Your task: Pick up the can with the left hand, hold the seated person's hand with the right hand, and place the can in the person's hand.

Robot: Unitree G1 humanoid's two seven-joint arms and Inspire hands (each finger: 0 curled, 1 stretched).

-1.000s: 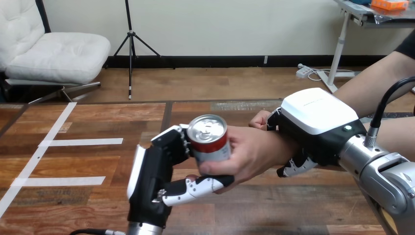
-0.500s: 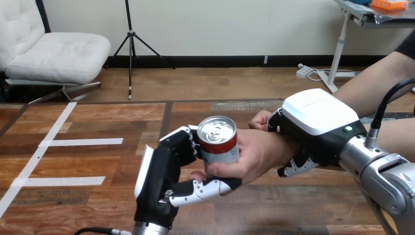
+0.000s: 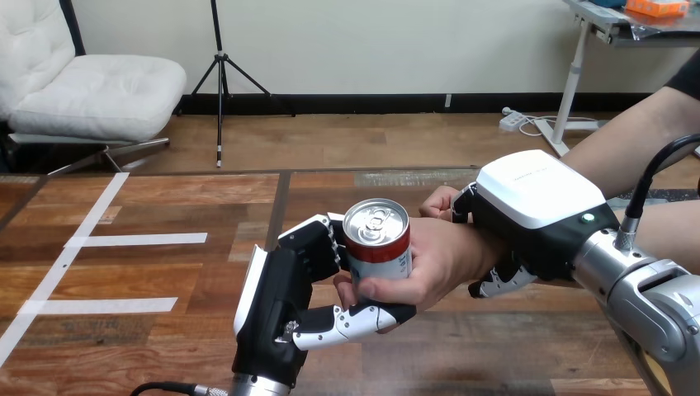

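Head view | left hand is grasping the can, upright above the bench, at its 1 o'clock | person's hand is wrapping the can from 3 o'clock | right hand is clasping the person's wrist

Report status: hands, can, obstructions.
Left hand curled on can. Right hand clamped round person's wrist. Can upright in person's hand. No obstruction.

Flanking the can: left hand at its left, person's hand at its right, right hand farther right on the wrist.
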